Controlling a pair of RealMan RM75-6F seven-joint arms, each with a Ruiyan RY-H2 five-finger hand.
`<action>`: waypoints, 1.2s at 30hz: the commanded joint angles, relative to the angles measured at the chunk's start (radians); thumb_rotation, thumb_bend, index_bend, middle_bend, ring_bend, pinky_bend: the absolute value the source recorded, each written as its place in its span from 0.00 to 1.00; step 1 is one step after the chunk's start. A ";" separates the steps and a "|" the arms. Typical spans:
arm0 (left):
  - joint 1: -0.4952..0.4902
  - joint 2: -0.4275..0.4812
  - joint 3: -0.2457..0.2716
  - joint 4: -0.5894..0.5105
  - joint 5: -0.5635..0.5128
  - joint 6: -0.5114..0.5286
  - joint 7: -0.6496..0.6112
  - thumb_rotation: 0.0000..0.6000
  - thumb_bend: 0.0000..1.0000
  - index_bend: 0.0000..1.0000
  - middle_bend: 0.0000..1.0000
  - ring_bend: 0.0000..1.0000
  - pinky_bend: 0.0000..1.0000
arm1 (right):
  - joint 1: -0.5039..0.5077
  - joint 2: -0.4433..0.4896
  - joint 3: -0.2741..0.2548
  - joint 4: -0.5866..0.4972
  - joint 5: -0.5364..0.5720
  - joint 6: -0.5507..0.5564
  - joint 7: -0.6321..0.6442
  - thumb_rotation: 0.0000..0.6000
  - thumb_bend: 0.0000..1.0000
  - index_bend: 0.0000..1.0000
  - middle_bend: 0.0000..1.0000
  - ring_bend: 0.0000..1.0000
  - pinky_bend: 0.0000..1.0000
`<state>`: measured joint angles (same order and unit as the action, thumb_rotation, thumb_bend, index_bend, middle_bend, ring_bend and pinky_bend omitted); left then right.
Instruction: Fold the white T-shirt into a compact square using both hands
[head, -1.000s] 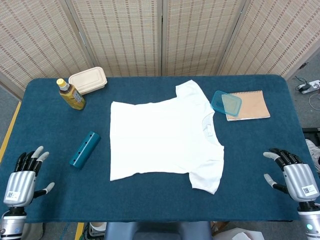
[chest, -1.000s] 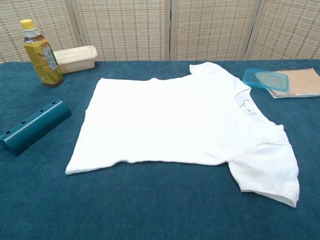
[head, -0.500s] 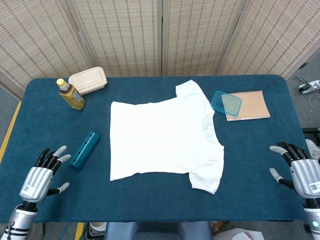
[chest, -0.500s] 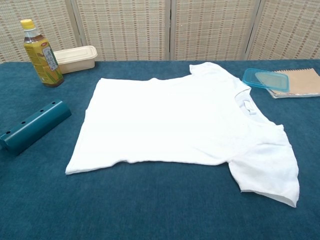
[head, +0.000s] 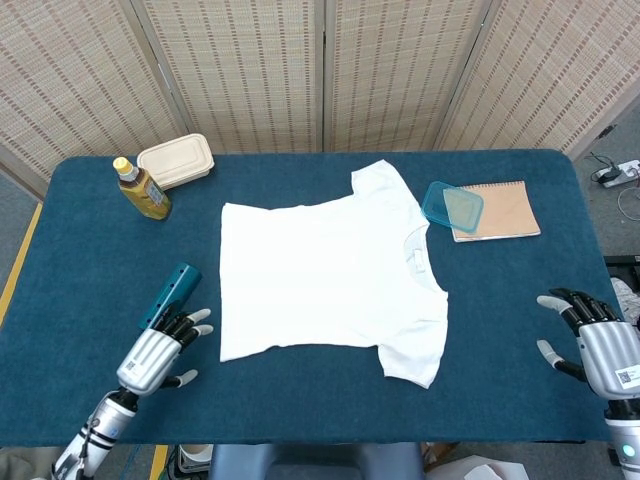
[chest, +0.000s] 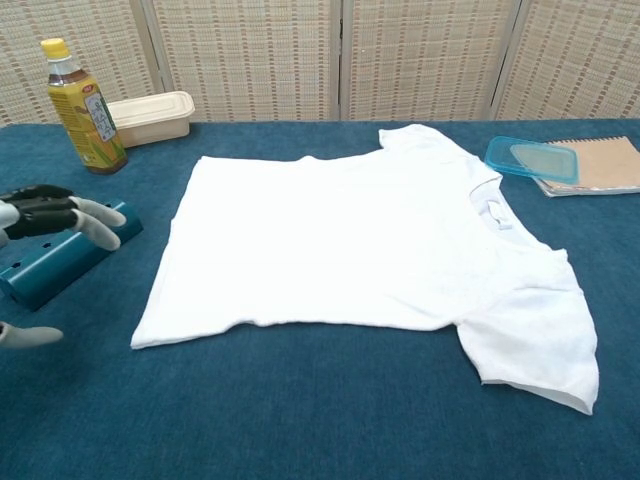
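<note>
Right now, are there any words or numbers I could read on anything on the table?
None can be read.
Bottle label: print too small and blurred.
Sticker on the left hand: too small.
Sticker on the right hand: too small.
T-shirt neck tag: no readable print.

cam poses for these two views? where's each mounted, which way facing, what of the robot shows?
Head view: high, angled down over the table; left hand and right hand show at the near edge.
Chest view: low, looking across the table toward the screen; only left-hand fingers show.
Shared: T-shirt, bottle, teal bar, left hand.
</note>
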<state>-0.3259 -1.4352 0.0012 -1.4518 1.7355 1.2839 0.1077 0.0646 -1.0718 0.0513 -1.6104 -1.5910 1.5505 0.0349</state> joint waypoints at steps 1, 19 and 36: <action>-0.028 -0.044 -0.006 0.030 -0.011 -0.035 0.026 1.00 0.13 0.34 0.17 0.18 0.00 | -0.002 0.000 -0.001 0.000 0.001 0.001 0.001 1.00 0.23 0.29 0.23 0.21 0.29; -0.098 -0.196 -0.021 0.150 -0.106 -0.132 0.091 1.00 0.13 0.38 0.19 0.18 0.00 | -0.020 0.004 -0.007 0.008 0.009 0.014 0.013 1.00 0.23 0.29 0.23 0.21 0.29; -0.122 -0.245 -0.037 0.206 -0.151 -0.114 0.083 1.00 0.24 0.49 0.24 0.21 0.00 | -0.029 0.004 -0.008 0.020 0.014 0.017 0.025 1.00 0.23 0.29 0.23 0.21 0.29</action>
<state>-0.4464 -1.6788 -0.0349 -1.2476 1.5854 1.1680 0.1925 0.0353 -1.0682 0.0432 -1.5905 -1.5775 1.5670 0.0605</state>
